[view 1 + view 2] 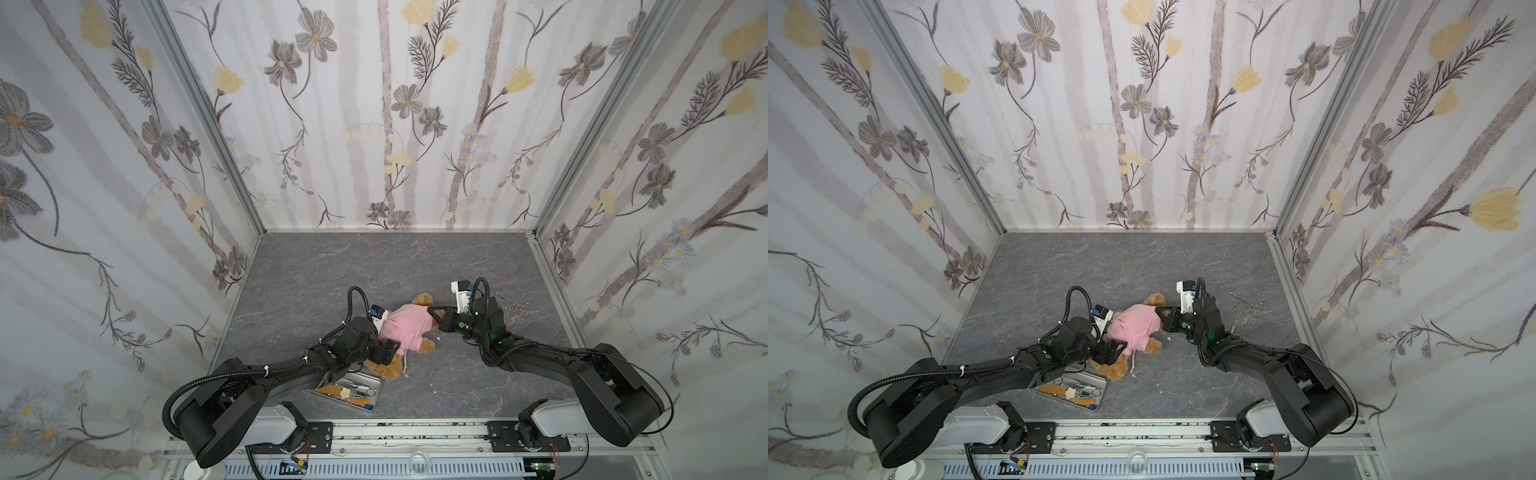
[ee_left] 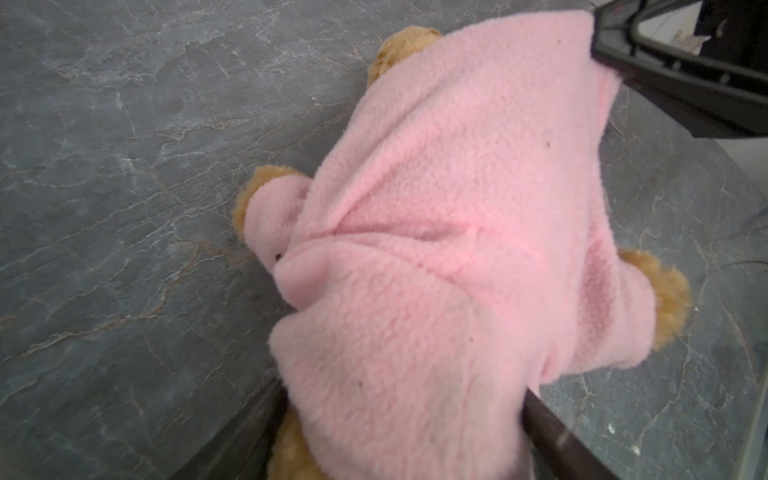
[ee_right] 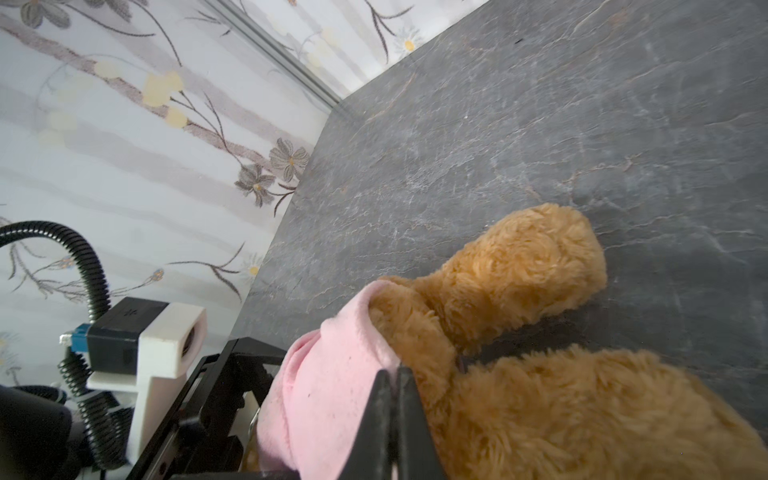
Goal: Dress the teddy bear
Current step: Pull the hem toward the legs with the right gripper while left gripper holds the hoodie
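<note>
Bear: the small plush teddy bear with shaggy golden-brown fur [image 1: 423,300] is laid flat on the grey marbled tabletop [image 1: 332,270], just beyond the shallow metal instrument tray [image 1: 377,392], with one furry end just beside the tray's far rim.
Garment: the pink fleece shirt [image 1: 405,328] is drawn over the torso. In the left wrist view one furry paw [image 2: 671,299] is seen out of a sleeve cuff and a second paw [image 2: 243,199] out of the other.
Right gripper [image 1: 431,311]: closed on the shirt's hem at the bear's end farthest from the tray, with the fabric drawn toward it.
Left gripper [image 2: 405,388]: its jaws are spread wide astride the bunched shirt end nearest the tray, and nothing is seen clamped.
Done (judged): the body is covered and both arms are through.
Left (judged): the hem is to be pulled down and the bunched fold on the tray side settled, and then the shirt is to be released.
Hidden: no face is seen in any view, so head and feet cannot be told apart with certainty. The bear's tray-side end is partly covered by the left arm in both top views.
Blurred: the left gripper's fingers are smeared and cut by the frame edge.
Unclear: it cannot be told whether the thin white cord [image 1: 404,365] on the bear's tray side belongs to the shirt. The tray's contents are too small to name. The thin scissor-like metal instruments [image 1: 515,308], well apart from the tray and past the bear, are not identified.
</note>
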Controlling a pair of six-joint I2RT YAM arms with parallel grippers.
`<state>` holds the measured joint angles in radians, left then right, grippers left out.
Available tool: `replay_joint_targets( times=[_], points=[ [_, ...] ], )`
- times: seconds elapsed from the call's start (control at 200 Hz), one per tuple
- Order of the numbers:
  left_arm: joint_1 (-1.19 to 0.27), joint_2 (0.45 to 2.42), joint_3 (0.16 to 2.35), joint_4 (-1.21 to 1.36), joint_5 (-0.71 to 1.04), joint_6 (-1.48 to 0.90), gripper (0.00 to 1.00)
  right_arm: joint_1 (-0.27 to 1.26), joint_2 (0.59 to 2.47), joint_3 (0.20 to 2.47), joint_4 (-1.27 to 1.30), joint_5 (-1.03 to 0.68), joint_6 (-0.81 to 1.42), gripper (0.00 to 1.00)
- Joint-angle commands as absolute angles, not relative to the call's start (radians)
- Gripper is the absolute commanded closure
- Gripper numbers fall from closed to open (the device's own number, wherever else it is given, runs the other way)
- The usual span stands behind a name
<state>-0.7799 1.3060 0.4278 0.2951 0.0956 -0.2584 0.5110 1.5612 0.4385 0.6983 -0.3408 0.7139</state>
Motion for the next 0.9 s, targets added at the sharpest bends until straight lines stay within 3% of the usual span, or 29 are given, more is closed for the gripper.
replay_joint_targets(
  times=[0.0,0.19,0.3,0.47,0.63,0.899],
  points=[
    [-0.781,1.321,0.419,0.209,0.085,-0.242,0.19,0.487,1.588,0.438,0.753,-0.179,0.713,1.0],
    [-0.781,1.347,0.425,0.217,0.073,-0.233,0.19,0.451,1.695,0.435,0.729,-0.224,0.677,1.0],
    [-0.781,1.358,0.432,0.219,0.079,-0.225,0.19,0.406,1.643,0.404,0.681,-0.215,0.618,0.96],
    [-0.781,1.347,0.444,0.225,0.094,-0.196,0.19,0.368,1.451,0.379,0.602,-0.217,0.504,0.76],
    [-0.781,1.331,0.473,0.256,0.114,-0.158,0.19,0.38,1.432,0.395,0.632,-0.335,0.466,0.58],
    [-0.778,1.372,0.578,0.264,0.088,-0.089,0.16,0.408,1.639,0.43,0.655,-0.342,0.492,0.62]
  ],
)
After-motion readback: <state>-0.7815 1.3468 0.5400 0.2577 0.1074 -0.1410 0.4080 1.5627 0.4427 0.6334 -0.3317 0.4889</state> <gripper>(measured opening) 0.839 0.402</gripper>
